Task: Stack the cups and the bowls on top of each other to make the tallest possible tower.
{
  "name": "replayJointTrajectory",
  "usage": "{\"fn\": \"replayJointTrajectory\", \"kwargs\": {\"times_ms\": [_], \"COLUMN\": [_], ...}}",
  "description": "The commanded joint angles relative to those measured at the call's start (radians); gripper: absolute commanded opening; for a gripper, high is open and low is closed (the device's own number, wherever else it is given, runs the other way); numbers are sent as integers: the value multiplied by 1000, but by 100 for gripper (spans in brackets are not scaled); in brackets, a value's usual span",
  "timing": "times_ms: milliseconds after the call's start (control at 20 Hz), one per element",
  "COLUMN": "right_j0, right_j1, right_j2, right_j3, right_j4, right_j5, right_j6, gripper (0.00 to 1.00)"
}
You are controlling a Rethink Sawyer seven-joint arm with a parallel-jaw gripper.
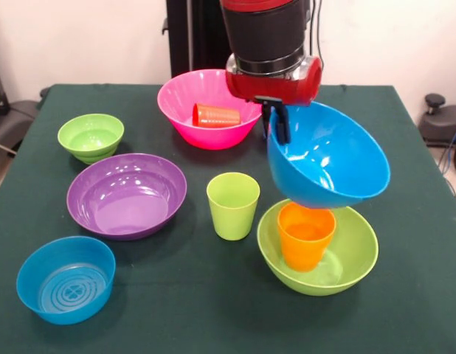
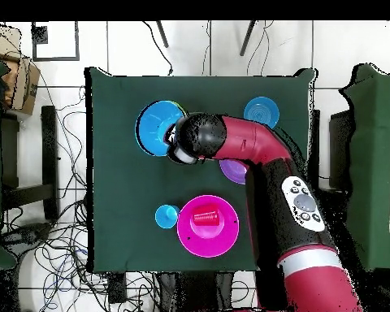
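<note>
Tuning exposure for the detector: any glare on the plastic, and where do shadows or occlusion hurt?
Front view: white highlights streak inside the large blue bowl and purple bowl; soft shadows fall beside the pieces on the green tablecloth. Overhead view: even light, little glare, but the arm hides most of the purple bowl.

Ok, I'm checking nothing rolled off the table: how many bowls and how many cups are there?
Bowls: 6 - large pink bowl, large purple bowl, large lime green bowl, large blue bowl, small lime green bowl, small blue bowl
Cups: 4 - orange cup, red cup, lime green cup, light blue cup (overhead view only)
Total: 10
</note>
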Motion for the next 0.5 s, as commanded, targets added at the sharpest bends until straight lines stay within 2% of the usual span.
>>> {"fn": "replayJointTrajectory", "kwargs": {"times_ms": [50, 500], "right_j0": [18, 50], "right_j1": [61, 79], "right_j2": [-31, -56], "right_j3": [-81, -105], "right_j4": [-62, -61], "right_j5": [82, 63], "right_j6": [-14, 10], "gripper": [0, 0]}}
